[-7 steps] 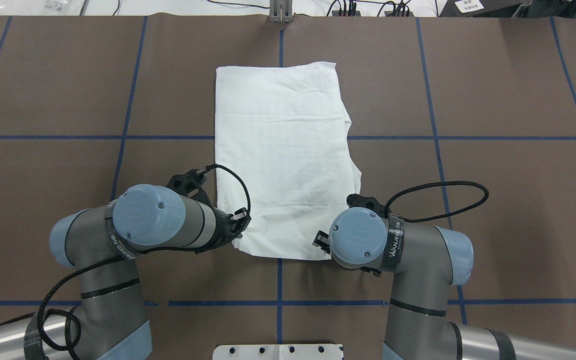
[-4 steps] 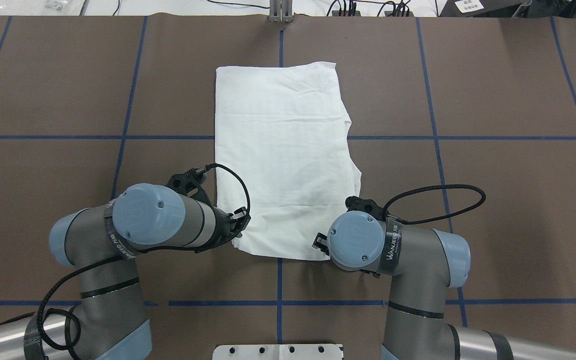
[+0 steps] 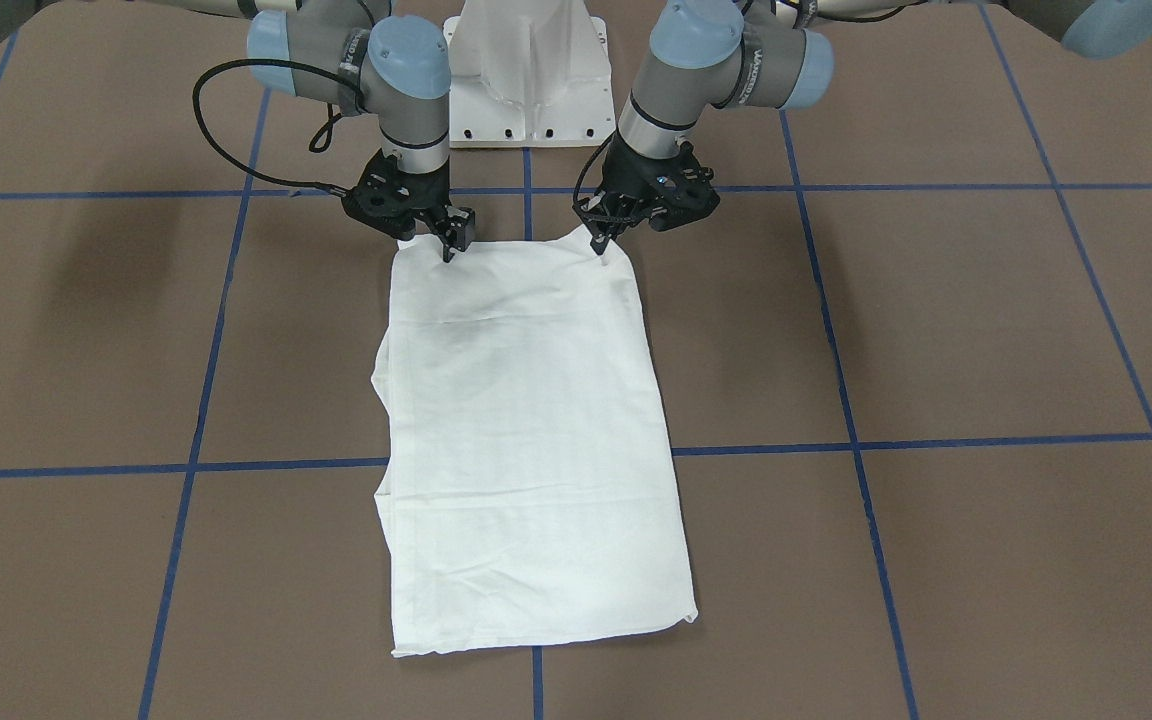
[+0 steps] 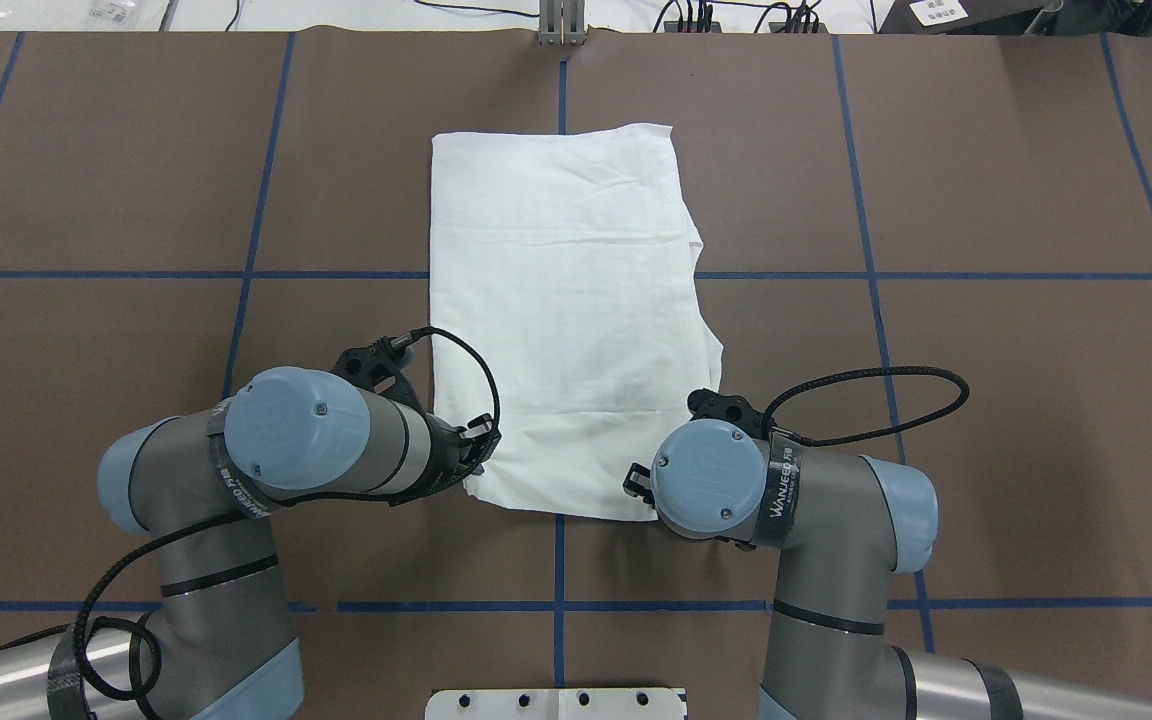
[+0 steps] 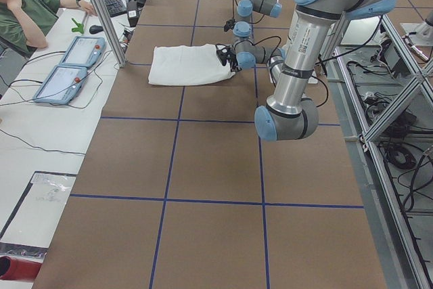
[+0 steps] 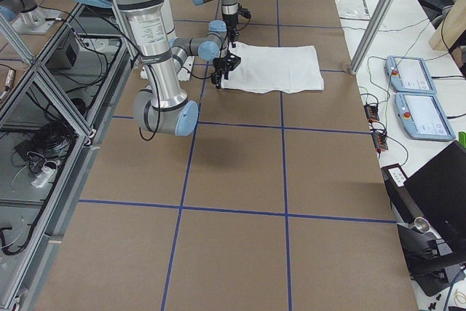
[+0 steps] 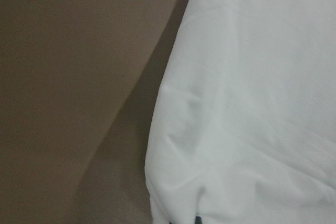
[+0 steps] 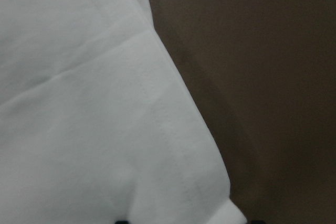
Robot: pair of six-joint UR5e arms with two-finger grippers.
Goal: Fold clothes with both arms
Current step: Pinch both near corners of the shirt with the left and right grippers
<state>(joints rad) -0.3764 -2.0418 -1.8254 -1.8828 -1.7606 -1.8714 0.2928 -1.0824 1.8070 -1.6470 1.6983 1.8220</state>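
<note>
The clothes (image 3: 526,420) are one white shirt folded into a long rectangle, lying flat on the brown table (image 4: 986,400); no print shows. Both arms reach down at its edge nearest the robot. My left gripper (image 3: 600,243) is shut on the shirt's near corner, and the cloth (image 7: 252,103) puckers up toward its tips. My right gripper (image 3: 449,248) stands open over the other near corner, with the hem corner (image 8: 226,208) between its parted fingertips. From overhead the wrists hide both grippers' tips; the shirt (image 4: 566,300) stretches away from them.
The white pedestal base (image 3: 526,80) stands just behind the grippers. Blue tape lines (image 4: 866,275) grid the table. In the exterior left view a seated person (image 5: 27,5) and two control pendants (image 5: 67,65) are at a side desk beyond an aluminium post (image 5: 101,11).
My right arm has dropped slightly and begun closing its gripper at the shirt's near edge. The left arm and the shirt have stayed put.
</note>
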